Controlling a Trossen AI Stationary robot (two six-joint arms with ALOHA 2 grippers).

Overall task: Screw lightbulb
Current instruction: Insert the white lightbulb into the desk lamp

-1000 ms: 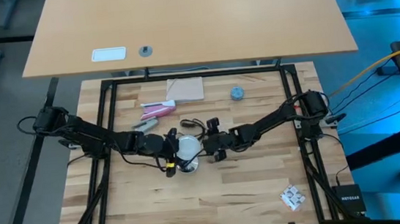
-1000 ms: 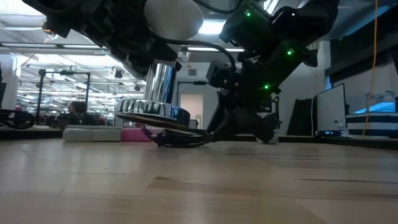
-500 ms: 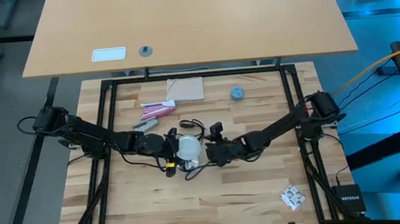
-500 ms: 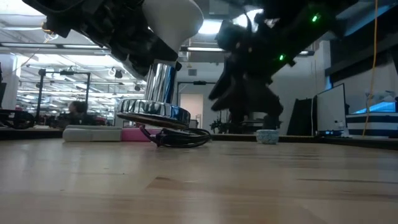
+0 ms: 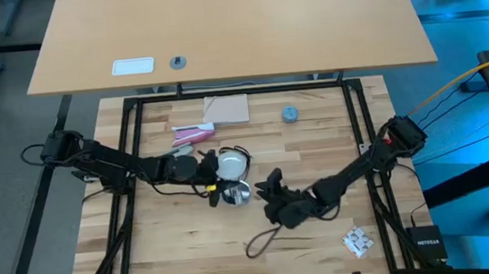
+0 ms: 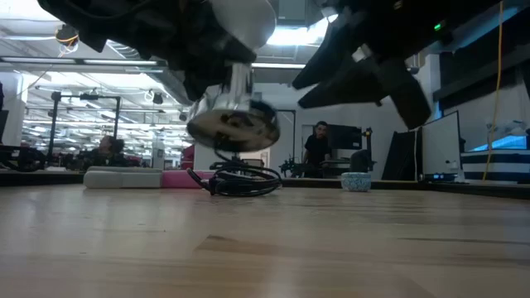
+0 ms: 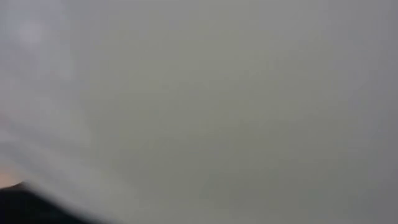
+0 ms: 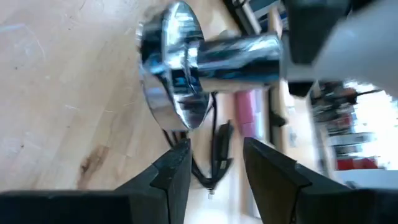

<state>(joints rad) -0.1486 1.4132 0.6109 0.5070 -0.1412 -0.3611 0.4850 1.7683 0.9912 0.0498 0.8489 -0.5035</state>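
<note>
Right gripper (image 5: 274, 208), near edge of the surface (image 5: 194, 268): fingers (image 8: 174, 171) apart, empty, aimed at the socket (image 5: 237, 192).

Mid-surface: left gripper (image 5: 204, 166) clamped on the bulb (image 5: 229, 164). Socket hangs off the bulb's base, lifted clear and tilted in the low view, so the thread looks engaged. Cord (image 5: 264, 241) lies coiled on the table.

Step, I judge: seat the thread fully. Steady the socket with the right gripper, keep the axes in line, turn gently, mind the cord.

Far side: cap (image 5: 289, 114), untouched.

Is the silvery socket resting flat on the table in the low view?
No, the socket hangs tilted in the air, clear of the table.
</note>
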